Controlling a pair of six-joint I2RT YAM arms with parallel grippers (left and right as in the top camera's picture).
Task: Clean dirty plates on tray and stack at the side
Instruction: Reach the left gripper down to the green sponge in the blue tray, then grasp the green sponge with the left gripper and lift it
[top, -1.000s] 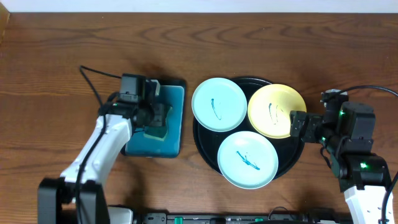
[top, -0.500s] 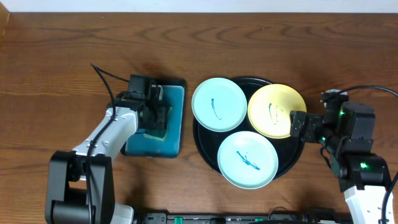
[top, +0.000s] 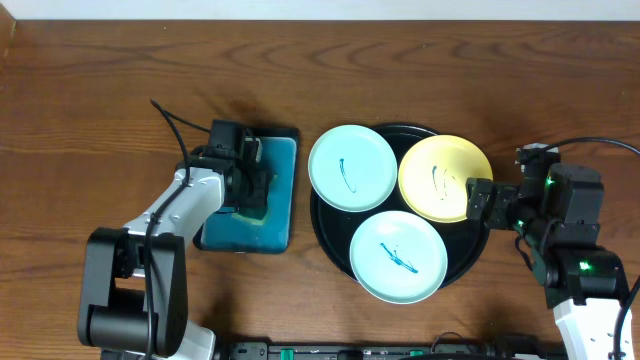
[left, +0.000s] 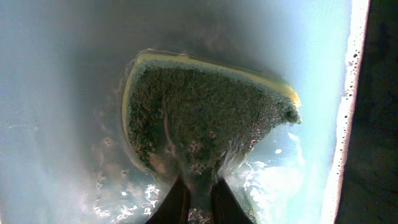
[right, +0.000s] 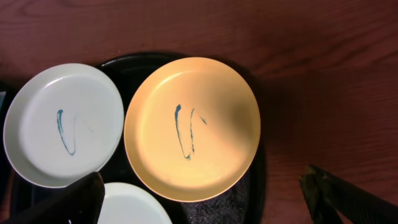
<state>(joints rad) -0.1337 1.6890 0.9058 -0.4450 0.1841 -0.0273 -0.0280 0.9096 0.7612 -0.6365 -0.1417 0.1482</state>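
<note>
Dirty plates (top: 398, 256), three with teal scribbles, lie on the black tray (top: 328, 232). Your left hand (left: 200, 200) is nipped onto the green sponge (left: 205, 118) in the teal tray (left: 62, 93); the overhead view hides that grip. Your right hand (right: 202, 186) gapes empty near the yellow plate (right: 193, 127).

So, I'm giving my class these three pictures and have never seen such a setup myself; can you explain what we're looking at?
These are two robot arms at a wooden table. One picture looks down from above; the other two come from a camera on each wrist. On the table sit a small teal tray and a big black tray carrying three scribbled plates: the far mint plate, the near mint plate and the yellow plate. The left gripper pinches a green sponge in the wet teal tray. The right gripper hangs open beside the yellow plate, holding nothing.
</note>
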